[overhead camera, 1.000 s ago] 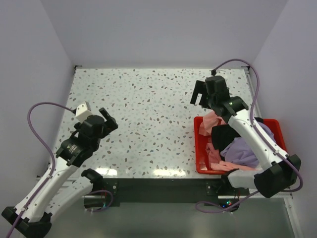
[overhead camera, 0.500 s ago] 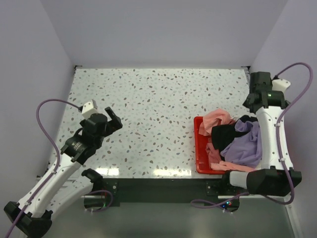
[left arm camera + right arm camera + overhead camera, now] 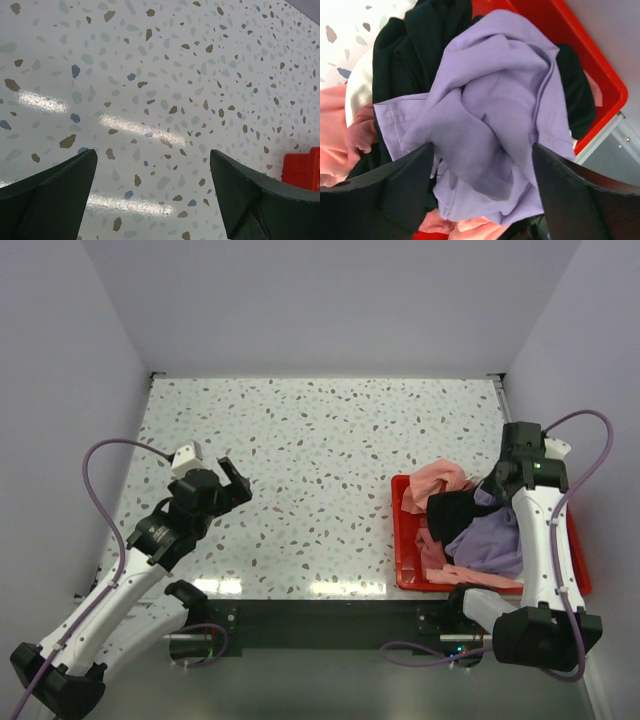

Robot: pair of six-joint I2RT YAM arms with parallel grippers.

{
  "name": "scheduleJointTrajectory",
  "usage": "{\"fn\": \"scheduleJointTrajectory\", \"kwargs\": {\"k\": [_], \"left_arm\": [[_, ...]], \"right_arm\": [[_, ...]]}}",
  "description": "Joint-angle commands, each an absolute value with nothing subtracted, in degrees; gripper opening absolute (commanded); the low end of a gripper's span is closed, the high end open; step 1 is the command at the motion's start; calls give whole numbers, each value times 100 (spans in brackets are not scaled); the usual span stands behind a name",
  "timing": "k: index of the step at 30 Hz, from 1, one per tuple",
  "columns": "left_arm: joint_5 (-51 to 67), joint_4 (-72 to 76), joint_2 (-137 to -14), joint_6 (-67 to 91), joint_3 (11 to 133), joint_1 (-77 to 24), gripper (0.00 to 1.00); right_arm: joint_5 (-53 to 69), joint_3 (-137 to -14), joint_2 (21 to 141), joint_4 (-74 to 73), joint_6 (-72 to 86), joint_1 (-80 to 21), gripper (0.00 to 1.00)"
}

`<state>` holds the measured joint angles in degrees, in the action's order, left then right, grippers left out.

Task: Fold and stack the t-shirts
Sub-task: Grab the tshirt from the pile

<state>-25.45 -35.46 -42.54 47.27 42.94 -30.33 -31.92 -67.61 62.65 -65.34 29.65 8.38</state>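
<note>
A crumpled lavender-purple t-shirt point(image 3: 492, 540) lies on top of the heap in the red bin point(image 3: 404, 540), also in the right wrist view point(image 3: 495, 115). A black shirt point(image 3: 455, 510) and a salmon-pink shirt point(image 3: 432, 483) lie beside it; a white patch point(image 3: 357, 95) shows in the right wrist view. My right gripper point(image 3: 482, 185) is open just above the purple shirt, its fingers either side of it; from above it hangs at the bin's far right point(image 3: 500, 480). My left gripper point(image 3: 235, 480) is open and empty over the bare table point(image 3: 152, 185).
The speckled table point(image 3: 320, 440) is walled on three sides. The red bin stands at the right near edge, its corner showing in the left wrist view point(image 3: 302, 167). The right arm's cable point(image 3: 590, 440) loops near the right wall.
My right gripper swung from over the table to the far right and has now come down over the purple shirt in the bin. My left gripper edged slightly forward and right.
</note>
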Motion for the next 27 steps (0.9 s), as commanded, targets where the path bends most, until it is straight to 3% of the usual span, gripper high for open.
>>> {"fn": "scheduleJointTrajectory", "kwargs": {"k": [1, 2, 8, 10, 11, 20, 27], "left_arm": [[-2461, -3340, -4149, 4614, 4228, -2997, 100], [-2444, -3340, -4140, 4614, 4228, -3006, 100], [-2443, -3349, -4157, 4614, 4210, -3006, 100], [-2461, -3349, -4140, 4614, 4201, -3006, 100], [-2461, -3366, -4122, 4614, 4210, -3006, 100], [-2531, -3384, -4104, 4632, 4210, -3006, 100], [-2610, -3393, -4113, 4649, 4219, -2997, 100]], "right_arm": [[-2962, -6636, 6284, -6197, 2795, 861, 80], [-2918, -6627, 6302, -6153, 2786, 861, 68], [-2743, -6583, 6240, -5924, 2786, 861, 32], [-2619, -6574, 6240, -5863, 2751, 861, 3], [-2619, -6574, 6214, -5845, 2751, 861, 0], [-2698, -7083, 5749, -5740, 2848, 870, 0], [-2822, -8479, 5633, -5651, 2760, 870, 0]]}}
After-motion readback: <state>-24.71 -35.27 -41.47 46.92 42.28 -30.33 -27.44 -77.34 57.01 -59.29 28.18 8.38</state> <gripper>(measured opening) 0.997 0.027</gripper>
